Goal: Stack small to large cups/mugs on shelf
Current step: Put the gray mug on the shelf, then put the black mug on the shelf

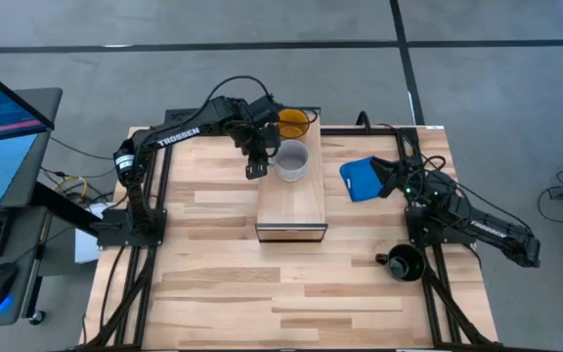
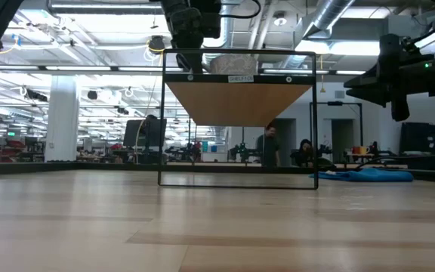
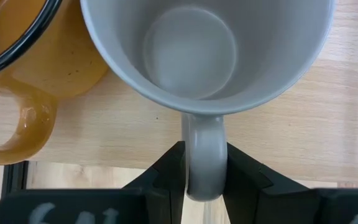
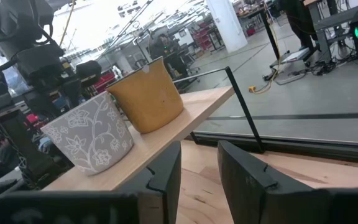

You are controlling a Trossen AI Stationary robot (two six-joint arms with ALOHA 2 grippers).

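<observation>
The light-wood shelf point(image 1: 291, 210) stands mid-table. A light grey mug point(image 1: 292, 160) with a flower pattern stands on its far end, handle toward the table's left. A yellow-orange mug point(image 1: 293, 122) stands just behind it on the same top. My left gripper point(image 1: 256, 162) is shut on the grey mug. A black mug point(image 1: 402, 262) sits on the table near the right arm's base. My right gripper point(image 4: 199, 155) hangs open and level at the right, by a flat blue object point(image 1: 362, 179). My left gripper pinches the grey mug's handle point(image 3: 204, 146) between its two fingers point(image 3: 166, 171), one on each flat side of the loop. It comes slanting down from the table's left. The mug stands upright with its base point(image 4: 104, 167) on the shelf top.
The shelf's near half point(image 1: 291, 220) is bare wood. The yellow-orange mug's handle point(image 3: 14, 124) lies close beside my left fingers. In the low view the shelf point(image 2: 236, 102) shows as a dark frame under a wood plank, with people in the room beyond.
</observation>
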